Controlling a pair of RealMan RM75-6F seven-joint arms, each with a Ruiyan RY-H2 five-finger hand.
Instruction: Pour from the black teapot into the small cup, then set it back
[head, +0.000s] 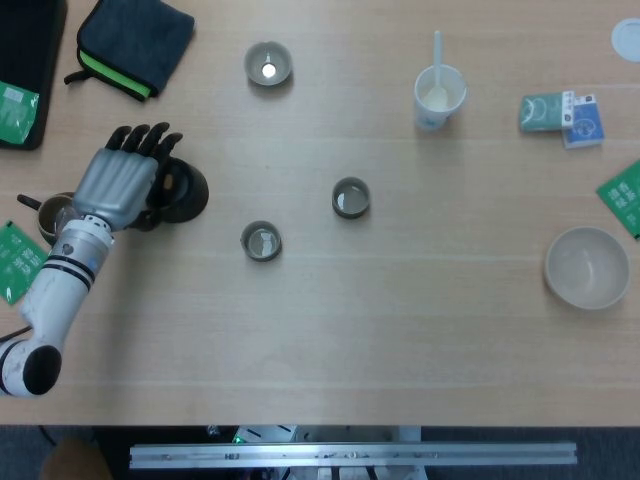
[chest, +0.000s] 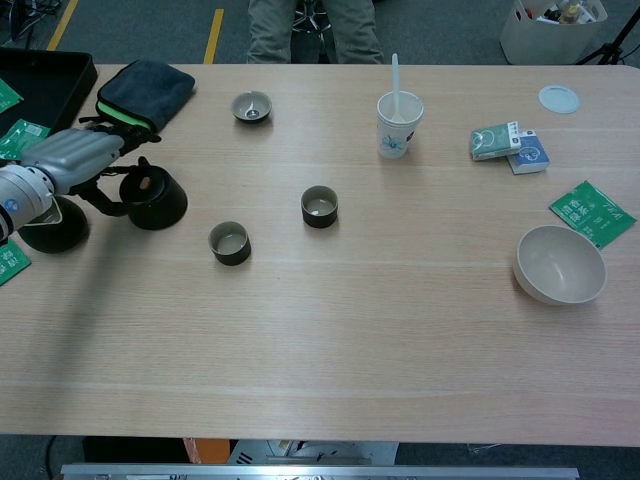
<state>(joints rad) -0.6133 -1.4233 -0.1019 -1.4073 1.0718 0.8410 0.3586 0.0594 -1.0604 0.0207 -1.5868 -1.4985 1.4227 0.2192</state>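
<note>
The robot's left hand (chest: 68, 158) lay at the table's left edge, fingers curled around the handle side of the black teapot (chest: 155, 201), apparently grasping it, though the grip was partly hidden. The pot still rested on the table. A small cup (chest: 229, 243) stood just right and nearer; another cup (chest: 319, 206) sat further right. No pickup seemed underway; next, drawing the hand back left, leaving the pot on the table.

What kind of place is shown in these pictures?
Probably a robotics lab or test room, not a home. A long wooden table is laid out with tea things: a black teapot under the robot's left hand and small cups. Yellow floor tape and a seated person's legs lie beyond.
</note>
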